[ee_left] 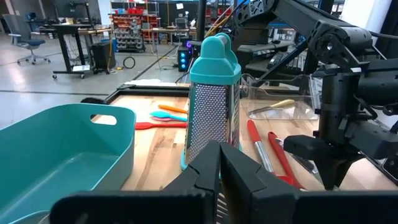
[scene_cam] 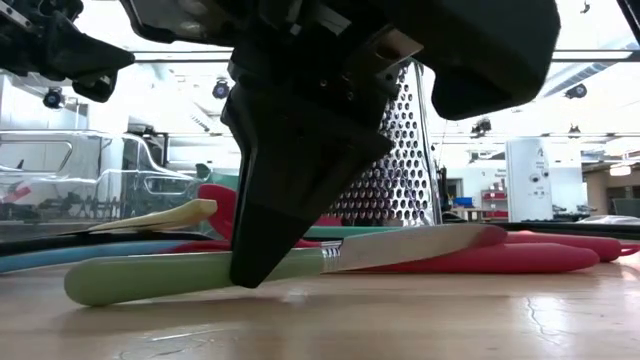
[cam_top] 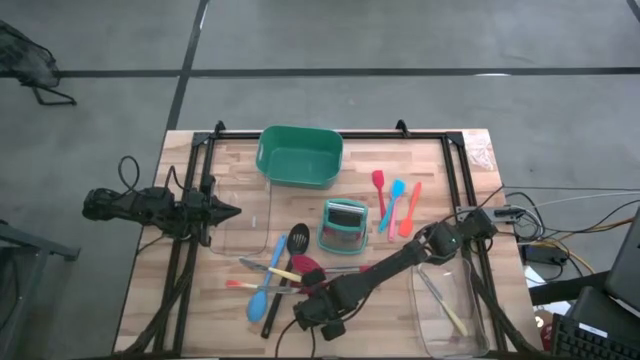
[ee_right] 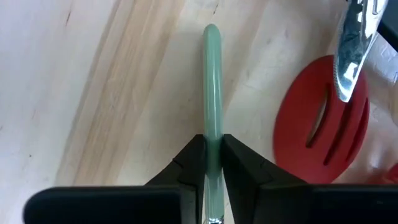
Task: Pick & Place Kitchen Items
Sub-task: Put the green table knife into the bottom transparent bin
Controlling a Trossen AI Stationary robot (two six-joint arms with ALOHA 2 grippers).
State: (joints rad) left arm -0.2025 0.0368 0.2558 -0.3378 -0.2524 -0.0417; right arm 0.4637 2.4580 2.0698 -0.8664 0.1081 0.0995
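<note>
My right gripper (ee_right: 213, 163) is clamped on the green-handled knife (scene_cam: 200, 272) lying flat, so I should lift straight up, slowly, blade level.

Butcher-block table (cam_top: 465, 165), green tub (cam_top: 299, 155), grater (cam_top: 344, 225), four small spatulas (cam_top: 396, 205), utensil pile (cam_top: 280, 275), clear trays (cam_top: 450, 310)

robotics lab/workshop | shelving racks (ee_left: 134, 15) full of gear | rolling desks (ee_left: 74, 34) | concrete floor (cam_top: 400, 35)
</note>
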